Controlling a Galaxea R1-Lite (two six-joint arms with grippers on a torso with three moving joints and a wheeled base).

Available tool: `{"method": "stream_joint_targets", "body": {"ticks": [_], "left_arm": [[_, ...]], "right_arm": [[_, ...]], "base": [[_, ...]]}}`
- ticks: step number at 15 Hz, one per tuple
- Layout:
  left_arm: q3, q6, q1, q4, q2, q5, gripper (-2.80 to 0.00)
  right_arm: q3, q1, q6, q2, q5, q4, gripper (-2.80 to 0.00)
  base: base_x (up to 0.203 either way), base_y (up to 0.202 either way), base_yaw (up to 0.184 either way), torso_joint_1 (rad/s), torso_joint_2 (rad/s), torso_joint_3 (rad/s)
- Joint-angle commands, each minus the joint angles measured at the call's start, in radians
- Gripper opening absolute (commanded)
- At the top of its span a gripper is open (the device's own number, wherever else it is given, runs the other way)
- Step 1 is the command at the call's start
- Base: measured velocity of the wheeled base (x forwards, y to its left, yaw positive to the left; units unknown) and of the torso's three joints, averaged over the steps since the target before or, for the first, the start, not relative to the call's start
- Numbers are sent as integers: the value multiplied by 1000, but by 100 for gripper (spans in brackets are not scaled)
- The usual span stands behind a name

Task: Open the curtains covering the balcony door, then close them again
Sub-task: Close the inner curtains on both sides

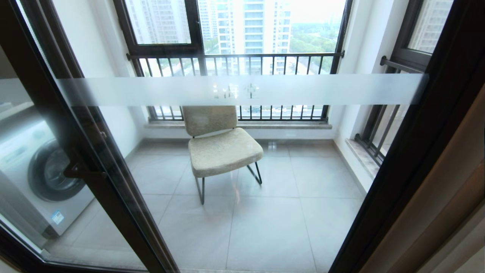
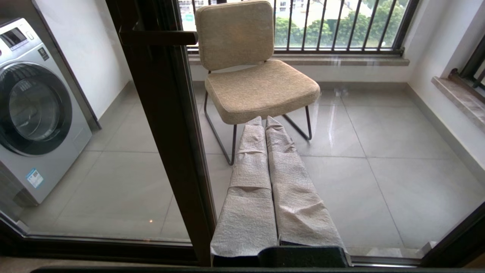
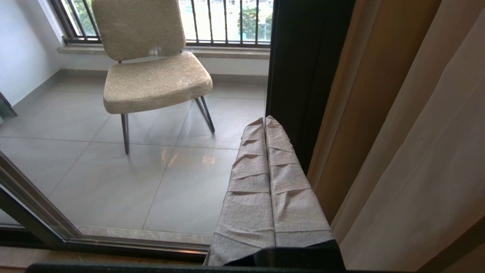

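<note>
At the far left, behind the glass, a washing machine (image 1: pixel 38 170) stands on the balcony floor (image 1: pixel 265 227); just to its right the thick black frame of the balcony door (image 1: pixel 94 151) runs up past it, with the black lever handle (image 1: pixel 81 170) on that frame; a frosted band (image 1: pixel 242 90) crosses the panes. The left hand (image 2: pixel 265 123), wrapped in grey cloth, has its two fingers pressed together and holds nothing; it points at the glass just right of the door's middle post. Beyond the glass, near the centre, a beige chair (image 1: pixel 223 148) sits on the tiles before the railed window (image 1: pixel 235 57). The right hand (image 3: pixel 264 122), wrapped the same way, is likewise closed and empty; it sits beside the door's right-hand frame, apart from the cloth. At the far right the curtains (image 3: pixel 416 151) hang gathered in beige and cream folds against that frame, leaving the panes uncovered; in the head view only their edge shows at the right, and neither arm appears there.
</note>
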Motion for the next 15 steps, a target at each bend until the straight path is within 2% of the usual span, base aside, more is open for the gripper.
{"method": "stream_joint_targets", "body": {"ticks": [1, 15], "left_arm": [[0, 1, 0, -1, 0, 0, -280], [0, 1, 0, -1, 0, 0, -280]], "right_arm": [[0, 0, -1, 0, 0, 0, -280], [0, 0, -11, 0, 0, -2, -280]], "base": [[0, 0, 0, 0, 0, 0], [0, 0, 0, 0, 0, 0]]}}
